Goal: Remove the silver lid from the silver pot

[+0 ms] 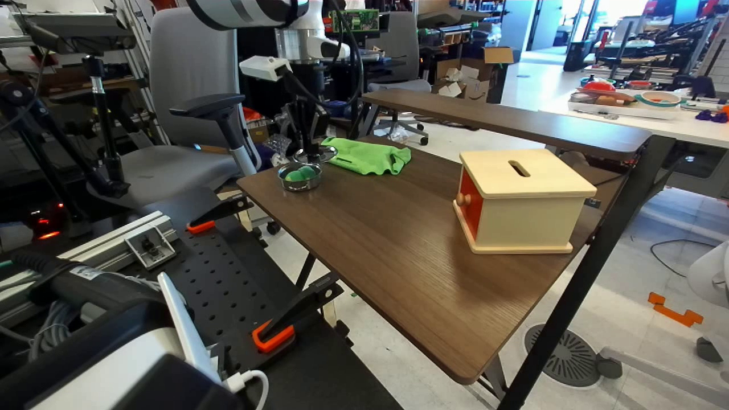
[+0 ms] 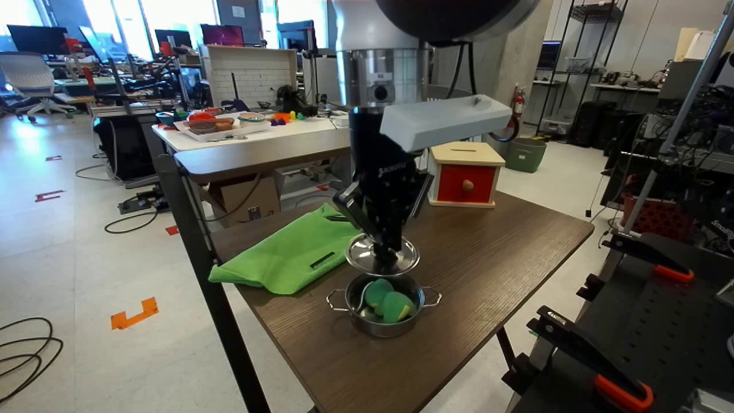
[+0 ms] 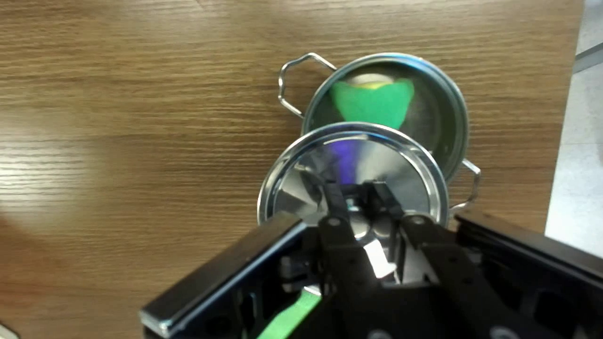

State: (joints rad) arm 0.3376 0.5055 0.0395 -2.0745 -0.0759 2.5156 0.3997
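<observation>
The silver lid [image 2: 358,255] hangs above the table in my gripper [image 2: 387,252], off to the green cloth's side of the pot. The gripper's fingers are shut on the lid's knob, which they mostly hide. The silver pot [image 2: 383,329] stands uncovered on the table, with wire handles on both sides and green pieces [image 2: 394,307] inside. In the wrist view the lid [image 3: 405,183] lies below the fingertips [image 3: 360,195] and overlaps part of the pot [image 3: 438,117]. The lid [image 1: 329,152] and pot [image 1: 302,185] also show in an exterior view.
A green cloth [image 2: 298,249] lies beside the pot, close to the lid. A wooden box [image 1: 524,222] with a red front stands at the table's far end from the pot. A raised shelf [image 1: 501,117] runs along one table side. The pot is near the table edge.
</observation>
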